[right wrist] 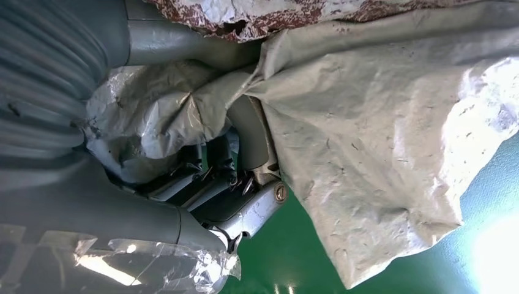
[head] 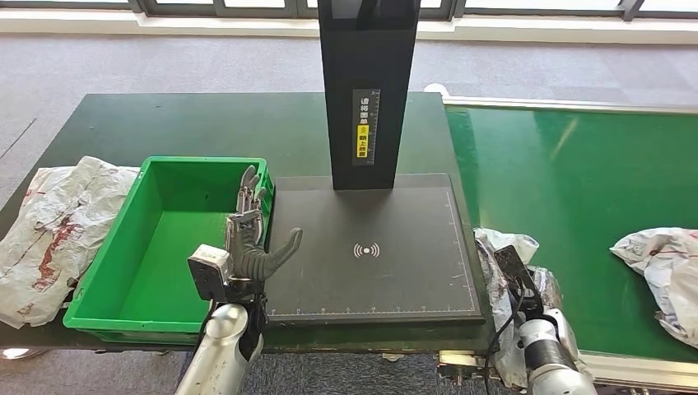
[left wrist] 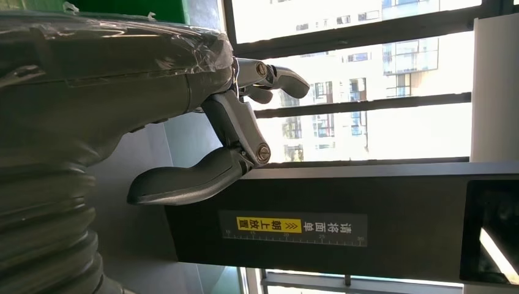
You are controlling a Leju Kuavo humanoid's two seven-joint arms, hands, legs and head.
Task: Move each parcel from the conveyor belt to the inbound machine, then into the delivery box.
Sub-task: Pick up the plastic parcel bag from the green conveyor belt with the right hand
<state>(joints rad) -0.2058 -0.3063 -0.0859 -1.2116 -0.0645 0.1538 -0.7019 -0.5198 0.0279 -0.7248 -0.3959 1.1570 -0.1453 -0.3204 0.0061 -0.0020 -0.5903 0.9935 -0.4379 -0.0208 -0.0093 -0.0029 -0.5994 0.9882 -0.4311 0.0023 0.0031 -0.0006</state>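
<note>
Crinkled grey parcel (right wrist: 367, 153), clenched by the right hand (right wrist: 232, 184) at five o'clock, may slip or snag on the conveyor belt (head: 576, 164); left hand (head: 251, 239) spread, released.

grey carpet floor (head: 74, 66) and window frames (head: 247, 8) beyond the table (head: 123, 123)

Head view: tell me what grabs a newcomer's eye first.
The black scanner column rising from the dark inbound machine plate at centre, with the bright green box to its left. The left hand hovers open between them, while the right hand grips a crumpled grey parcel at the conveyor belt edge.
</note>
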